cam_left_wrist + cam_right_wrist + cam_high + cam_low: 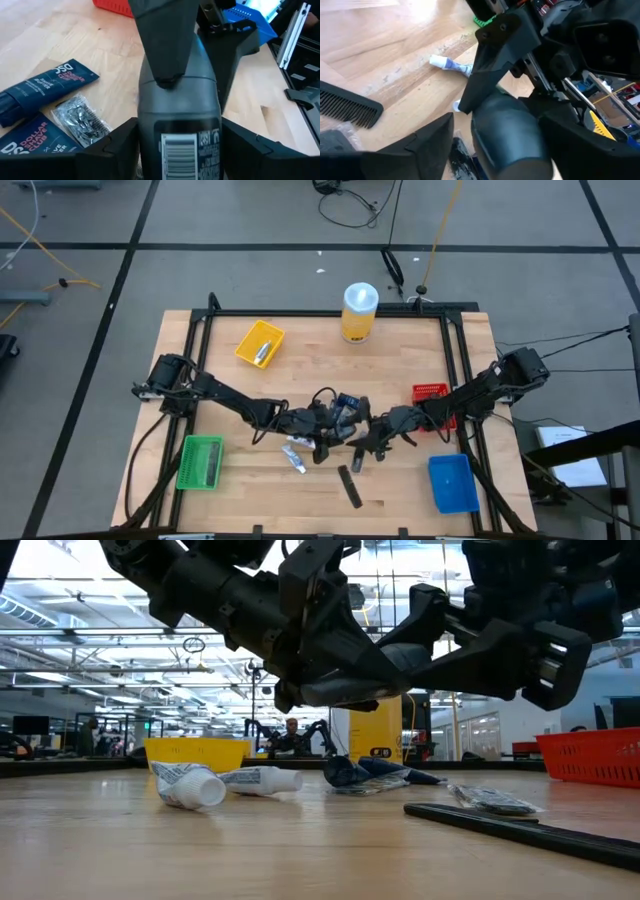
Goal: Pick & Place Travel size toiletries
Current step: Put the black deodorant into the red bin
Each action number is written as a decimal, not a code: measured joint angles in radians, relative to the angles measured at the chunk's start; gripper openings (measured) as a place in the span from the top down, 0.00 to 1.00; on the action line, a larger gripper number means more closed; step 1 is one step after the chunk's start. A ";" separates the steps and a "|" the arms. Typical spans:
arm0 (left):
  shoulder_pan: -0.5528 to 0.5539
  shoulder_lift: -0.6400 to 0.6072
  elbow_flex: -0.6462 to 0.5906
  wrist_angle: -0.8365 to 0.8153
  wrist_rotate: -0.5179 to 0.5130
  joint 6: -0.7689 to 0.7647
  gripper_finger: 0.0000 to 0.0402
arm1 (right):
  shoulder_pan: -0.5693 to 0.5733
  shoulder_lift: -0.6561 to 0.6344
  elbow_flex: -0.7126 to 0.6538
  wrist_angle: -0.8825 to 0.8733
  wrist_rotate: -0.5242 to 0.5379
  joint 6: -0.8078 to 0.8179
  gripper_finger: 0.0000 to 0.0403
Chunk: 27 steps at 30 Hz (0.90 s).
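Note:
A dark grey tube (180, 125) with a barcode label hangs in the air over the table's middle (350, 685), between both grippers. My left gripper (180, 150) is shut on its labelled end. My right gripper (497, 145) is open; its fingers stand either side of the tube's rounded cap end (512, 135), and a sliver of gap shows beside one finger. On the table below lie two dark blue tubes (45, 85), a clear sachet (80, 117), two white tubes (225, 783) and a black comb (350, 485). My left gripper pinches the dark grey tube between its two fingers at the labelled body (182, 145), one finger (117, 147) on each side. The tube is lifted clear of the table and runs on past the fingertips toward my right gripper.
The yellow bin (260, 343) holds one item; the green bin (200, 462) sits near left, the red bin (432, 395) at right, and the blue bin (450, 482) near right. A tall yellow canister (359, 312) stands at the far edge. A black frame rails the table.

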 joint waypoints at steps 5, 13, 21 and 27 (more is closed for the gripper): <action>0.000 0.000 0.000 0.000 0.005 -0.023 0.50 | 0.000 0.000 0.000 0.002 0.008 0.021 0.48; 0.002 -0.001 0.000 0.025 -0.010 -0.015 0.38 | 0.001 0.000 0.000 -0.038 -0.003 0.109 0.53; 0.024 -0.034 0.002 0.058 0.023 0.157 0.14 | 0.038 0.001 -0.001 -0.169 0.045 0.284 0.52; 0.025 -0.198 0.002 -0.098 0.031 0.248 0.08 | 0.131 -0.058 0.009 -0.247 0.198 0.316 0.52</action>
